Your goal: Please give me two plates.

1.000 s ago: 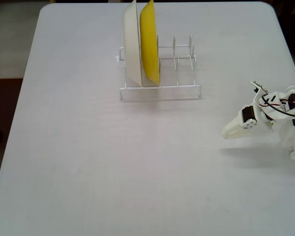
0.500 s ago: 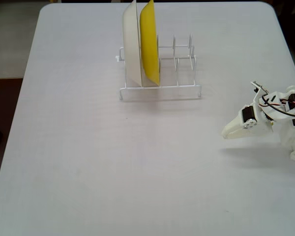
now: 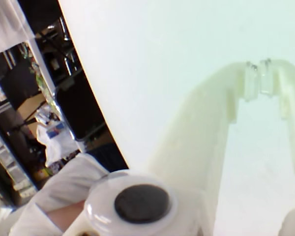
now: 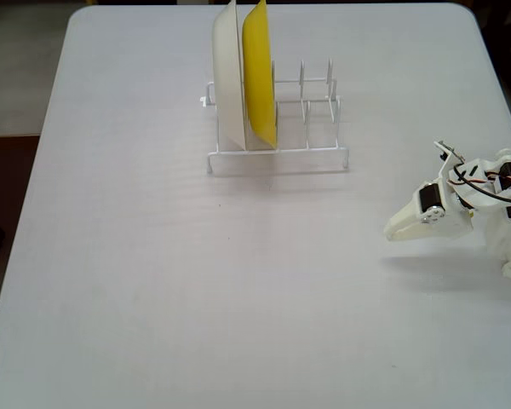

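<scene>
No orange plate and no light blue plate shows in either view. My white gripper [image 4: 392,233] rests low over the table at the right side of the fixed view, pointing left, well apart from the dish rack. In the wrist view its two fingers meet at their clear tips [image 3: 258,78], so the gripper is shut with nothing between the jaws. Only bare white table lies under the fingers there.
A white wire dish rack [image 4: 277,158] stands at the far middle of the white table [image 4: 153,281]. It holds a white plate [image 4: 229,77] and a yellow plate [image 4: 259,72] upright on its left side; its right slots are bare. The table's left edge shows in the wrist view.
</scene>
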